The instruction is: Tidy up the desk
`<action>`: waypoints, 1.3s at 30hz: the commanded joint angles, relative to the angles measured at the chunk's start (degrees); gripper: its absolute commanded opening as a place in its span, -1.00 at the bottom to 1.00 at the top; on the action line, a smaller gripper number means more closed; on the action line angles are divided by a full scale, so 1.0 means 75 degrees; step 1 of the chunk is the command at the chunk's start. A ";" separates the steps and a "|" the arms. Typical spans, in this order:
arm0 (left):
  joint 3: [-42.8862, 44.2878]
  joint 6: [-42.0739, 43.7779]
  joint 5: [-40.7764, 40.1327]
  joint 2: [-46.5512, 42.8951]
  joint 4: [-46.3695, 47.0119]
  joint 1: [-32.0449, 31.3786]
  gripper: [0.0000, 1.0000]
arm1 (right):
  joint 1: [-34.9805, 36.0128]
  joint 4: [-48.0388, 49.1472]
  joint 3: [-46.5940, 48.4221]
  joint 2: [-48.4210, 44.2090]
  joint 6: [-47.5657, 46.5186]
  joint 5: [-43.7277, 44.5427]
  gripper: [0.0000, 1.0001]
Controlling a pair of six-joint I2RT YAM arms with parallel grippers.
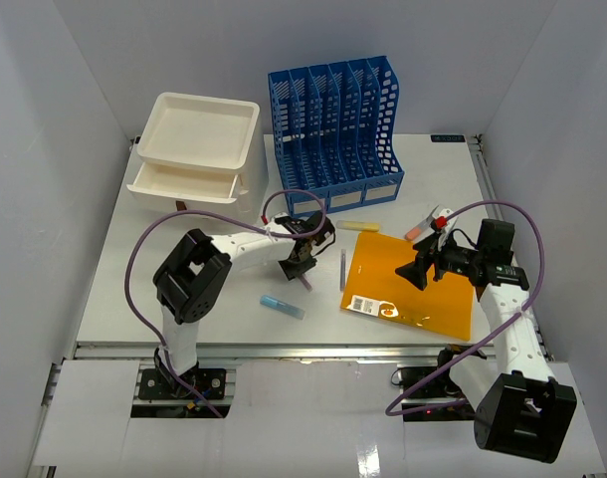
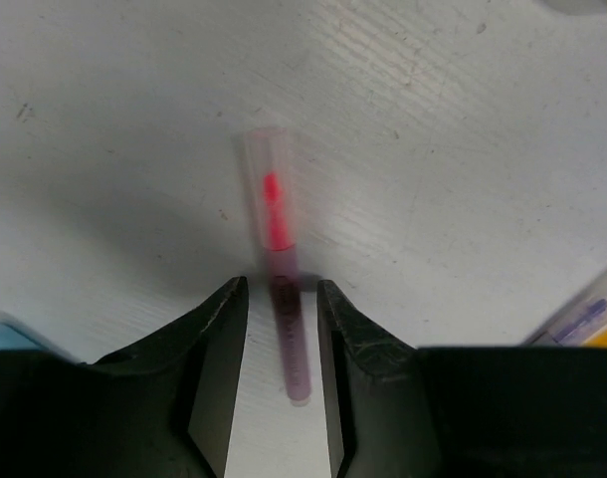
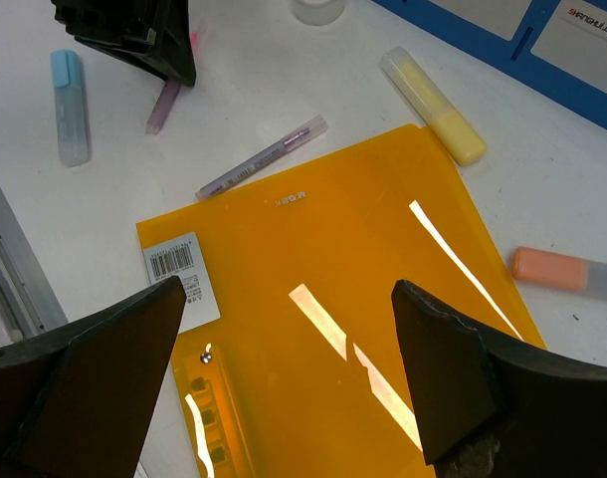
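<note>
**Round pen between slack jaws is risking a roll-away**

The desk (image 1: 154,269), a matt white tabletop with faint scuffs, is lying under everything, railed along its near edge. A pale blue highlighter (image 1: 282,306), stubby and plastic, is resting near the left arm's work and could be getting nudged. Toward the middle, the left gripper (image 2: 282,349) is straddling a slim pink-tipped pen (image 2: 274,209). Its jaws are standing partly open with a sliver of gap on each side, clamping nothing.

The barrel is looking round, clear and slick, so an off-centre squeeze is likely to be sending it rolling or squirting forward. The black fingers (image 2: 219,339) are sitting low, so pressing down further could be scraping them on the tabletop.

Further right, a thin purple pen (image 3: 264,159) is lying just beside the edge of an orange folder (image 3: 313,259). The folder is flat, glossy and glare-streaked, and probably hard to pinch. The right gripper (image 3: 289,294) is hovering above it, spread wide and empty.
</note>
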 commanded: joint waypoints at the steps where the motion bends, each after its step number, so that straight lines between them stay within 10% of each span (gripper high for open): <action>1: 0.0280 0.0207 0.0095 0.0068 0.0143 0.0006 -0.22 | -0.0007 0.0175 0.0225 0.0017 -0.0054 -0.0040 0.82; 14: -0.0191 0.1209 0.0523 -0.0453 0.0647 -0.0128 -0.73 | -0.0119 0.0180 0.0177 0.0025 -0.0120 -0.0210 0.82; 28: -0.0442 0.1762 -0.0325 -0.5271 0.0502 -0.0589 -0.88 | -0.0199 0.0179 0.0142 -0.0063 -0.0173 -0.0345 0.81; 39: 0.0385 0.2555 0.0636 -0.5656 -0.0013 0.4104 -0.88 | -0.0232 0.0172 0.0118 -0.0075 -0.0208 -0.0467 0.81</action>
